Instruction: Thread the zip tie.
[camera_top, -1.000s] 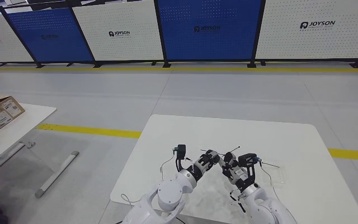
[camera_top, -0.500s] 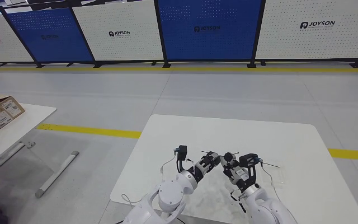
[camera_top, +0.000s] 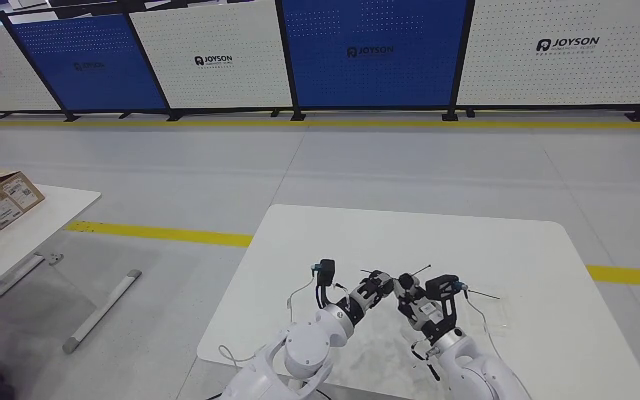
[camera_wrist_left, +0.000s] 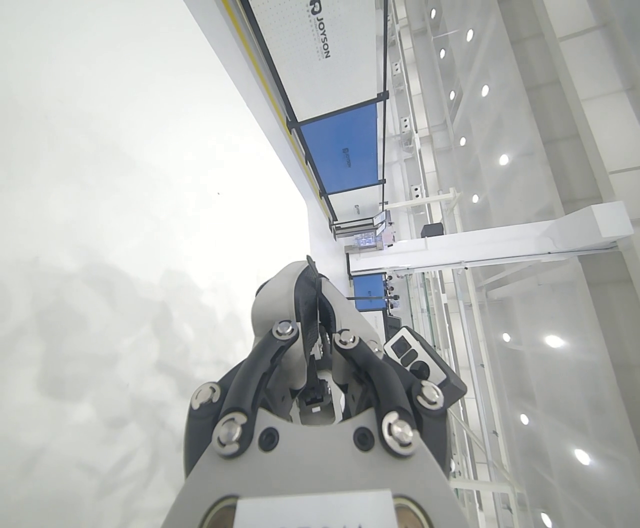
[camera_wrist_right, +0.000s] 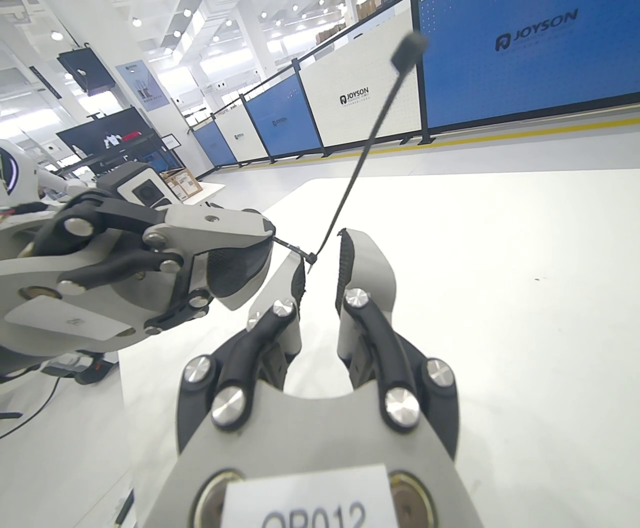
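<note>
Now, zip tie (camera_wrist_right: 348, 185) pinched in left hand (camera_wrist_right: 267, 240)

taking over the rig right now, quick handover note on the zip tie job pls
Left gripper: shut on one end of the zip tie, above the table.
Right gripper: open, fingertips beside the tie's head, gripping nothing.
Done: tie is lifted; its head has a second tie's tail in it.
Left: likely grip with the right and pull the second tie's tail further through the head.
</note>
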